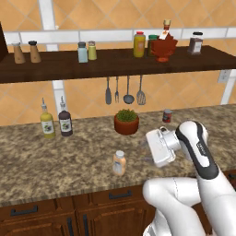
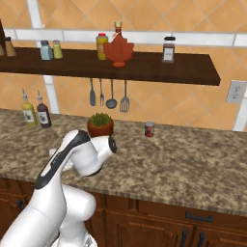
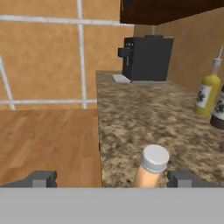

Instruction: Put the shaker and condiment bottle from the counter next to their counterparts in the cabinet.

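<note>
From the left base view, the peach bottle [image 1: 119, 162] stands upright on the desk [image 1: 55, 161], not far from the front edge, with free stone on its left side and behind it. The tool [image 1: 145, 152] hangs just to the right of it, not touching. The blue shaker [image 1: 82, 52] is already on the shelf [image 1: 115, 64], just beside the green shaker [image 1: 92, 50]; the sauce bottles [image 1: 139, 44] stand farther right on the same board. From the right base view, the plant pot [image 2: 100, 125] is near the wrist, and the desk to its right is open up to a small can [image 2: 150, 129]. From the hand view, the tool [image 3: 112, 180] is wide open, its fingertips [image 3: 41, 179] on both sides of the bottle [image 3: 150, 168], without touching it. The desk edge runs just left of the bottle, with wooden floor [image 3: 48, 144] beyond it.
</note>
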Robot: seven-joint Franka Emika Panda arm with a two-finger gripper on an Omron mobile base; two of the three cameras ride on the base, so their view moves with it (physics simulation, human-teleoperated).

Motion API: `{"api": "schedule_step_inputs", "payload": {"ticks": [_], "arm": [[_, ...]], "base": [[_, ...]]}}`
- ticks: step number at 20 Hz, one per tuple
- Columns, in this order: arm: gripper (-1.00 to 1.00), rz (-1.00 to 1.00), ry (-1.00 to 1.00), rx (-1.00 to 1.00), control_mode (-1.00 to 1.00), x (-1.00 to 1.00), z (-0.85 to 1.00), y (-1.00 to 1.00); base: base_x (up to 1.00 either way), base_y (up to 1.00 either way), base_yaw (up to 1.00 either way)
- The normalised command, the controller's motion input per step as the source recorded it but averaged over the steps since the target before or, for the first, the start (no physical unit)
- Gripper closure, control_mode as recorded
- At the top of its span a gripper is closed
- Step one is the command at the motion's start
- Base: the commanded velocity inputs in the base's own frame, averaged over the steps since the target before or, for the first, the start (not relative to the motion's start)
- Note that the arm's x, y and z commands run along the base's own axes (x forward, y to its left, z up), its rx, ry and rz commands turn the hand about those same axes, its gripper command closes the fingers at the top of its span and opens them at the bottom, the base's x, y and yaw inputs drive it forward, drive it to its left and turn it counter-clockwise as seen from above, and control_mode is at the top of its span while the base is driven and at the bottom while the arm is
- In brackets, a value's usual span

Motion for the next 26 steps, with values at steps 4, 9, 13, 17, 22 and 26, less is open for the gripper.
{"api": "schedule_step_inputs", "payload": {"ticks": [4,9,13,17,22,26], "arm": [[-1.00,-0.14,-0.06,-0.05,-1.00,-0.01,-0.98,0.59],[-1.00,-0.03,0.01,-0.02,-1.00,-0.04,-0.23,0.01],[-1.00,-0.30,0.01,-0.04,-1.00,-0.23,-0.97,0.12],[-1.00,-0.36,0.00,-0.02,-1.00,-0.34,-0.98,0.09],[-1.00,-0.35,0.00,0.00,-1.00,-0.30,-0.85,0.24],[-1.00,-0.16,0.00,0.00,-1.00,-0.37,-0.35,0.45]], "base": [[0.00,0.00,0.00],[0.00,0.00,0.00],[0.00,0.00,0.00],[0.00,0.00,0.00],[0.00,0.00,0.00],[0.00,0.00,0.00]]}}
